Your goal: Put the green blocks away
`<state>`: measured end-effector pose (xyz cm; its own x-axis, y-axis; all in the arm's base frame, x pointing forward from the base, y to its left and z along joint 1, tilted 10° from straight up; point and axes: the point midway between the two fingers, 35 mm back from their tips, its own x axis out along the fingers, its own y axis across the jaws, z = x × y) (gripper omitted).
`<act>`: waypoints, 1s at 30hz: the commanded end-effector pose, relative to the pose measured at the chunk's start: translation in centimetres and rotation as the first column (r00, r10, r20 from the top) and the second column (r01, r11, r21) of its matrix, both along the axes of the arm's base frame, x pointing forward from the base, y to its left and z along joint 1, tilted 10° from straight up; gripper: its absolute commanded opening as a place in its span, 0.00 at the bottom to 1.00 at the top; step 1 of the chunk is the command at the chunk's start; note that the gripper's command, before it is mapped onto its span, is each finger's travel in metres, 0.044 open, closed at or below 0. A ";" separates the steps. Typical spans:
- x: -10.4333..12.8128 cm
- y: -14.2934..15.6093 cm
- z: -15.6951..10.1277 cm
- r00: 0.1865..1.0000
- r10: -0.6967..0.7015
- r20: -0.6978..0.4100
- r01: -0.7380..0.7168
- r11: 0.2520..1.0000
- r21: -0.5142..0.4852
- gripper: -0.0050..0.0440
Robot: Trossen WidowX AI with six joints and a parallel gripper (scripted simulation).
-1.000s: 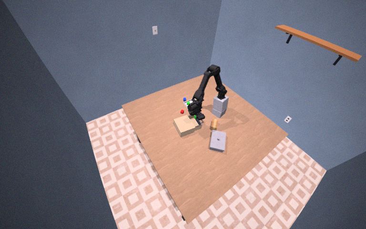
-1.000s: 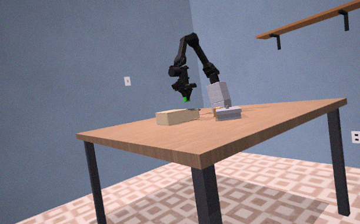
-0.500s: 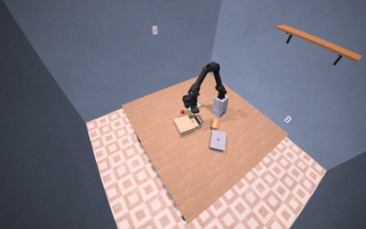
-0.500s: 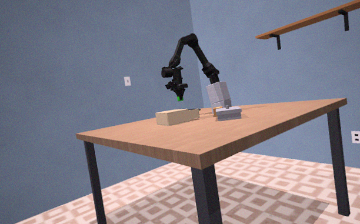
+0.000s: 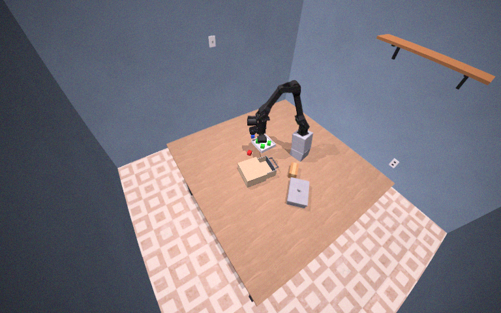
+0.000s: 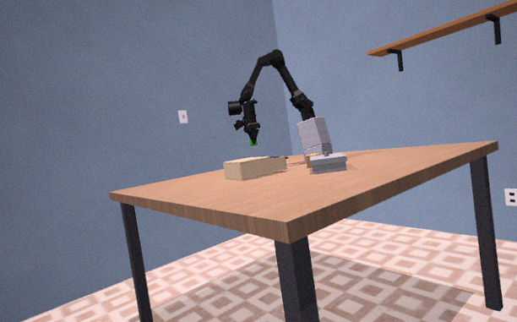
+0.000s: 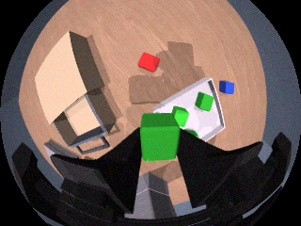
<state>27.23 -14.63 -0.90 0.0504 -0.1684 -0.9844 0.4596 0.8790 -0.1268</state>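
Note:
My gripper (image 5: 261, 140) (image 6: 254, 142) (image 7: 157, 131) is shut on a green block (image 7: 160, 143) and holds it up in the air, above and beside the white basket (image 5: 268, 149) (image 7: 214, 118). The basket stands upright and holds three more green blocks: one (image 5: 269, 143) (image 7: 204, 102), a second (image 5: 262, 146) (image 7: 180, 117) and a third (image 5: 257, 141) (image 7: 191, 134), partly hidden. The tan drawer cabinet (image 5: 252, 169) (image 6: 246, 169) (image 7: 63, 82) has its drawer (image 7: 82, 118) pulled open; no block shows inside. The grey box (image 5: 298, 195) (image 6: 329, 165) has its lid on.
A red block (image 5: 249, 152) (image 7: 149, 62) lies on the table between the cabinet and the basket. A blue block (image 5: 252, 136) (image 7: 227, 88) lies just beyond the basket. An orange-tan piece (image 5: 293, 169) (image 6: 308, 160) lies between the robot's base and the grey box.

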 end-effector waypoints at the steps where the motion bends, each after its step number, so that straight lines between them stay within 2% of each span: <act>1: -2.9 -3.2 0.3 0.997 -0.076 0.005 0.076 0.997 0.007 0.10; 4: -4.1 -4.6 0.5 0.997 -0.076 0.005 0.076 0.997 0.007 0.10; 6: -5.6 -5.9 0.6 0.987 -0.160 0.018 0.160 0.987 0.013 0.10; 9: -7.7 -7.6 0.8 0.987 -0.160 0.018 0.160 0.987 0.013 0.10; 12: -7.7 -7.6 0.8 0.987 -0.160 0.018 0.160 0.987 0.013 0.10; 14: -9.4 -8.7 0.9 0.970 -0.243 0.032 0.242 0.970 0.019 0.10; 17: -11.6 -10.1 1.0 0.970 -0.243 0.032 0.242 0.970 0.019 0.10; 22: -11.6 -10.1 1.0 0.970 -0.243 0.032 0.242 0.970 0.019 0.10; 27: -11.5 -10.6 -2.2 0.970 -0.243 0.032 0.242 0.970 0.019 0.10; 30: -11.5 -10.7 -2.9 0.970 -0.243 0.032 0.242 0.970 0.019 0.10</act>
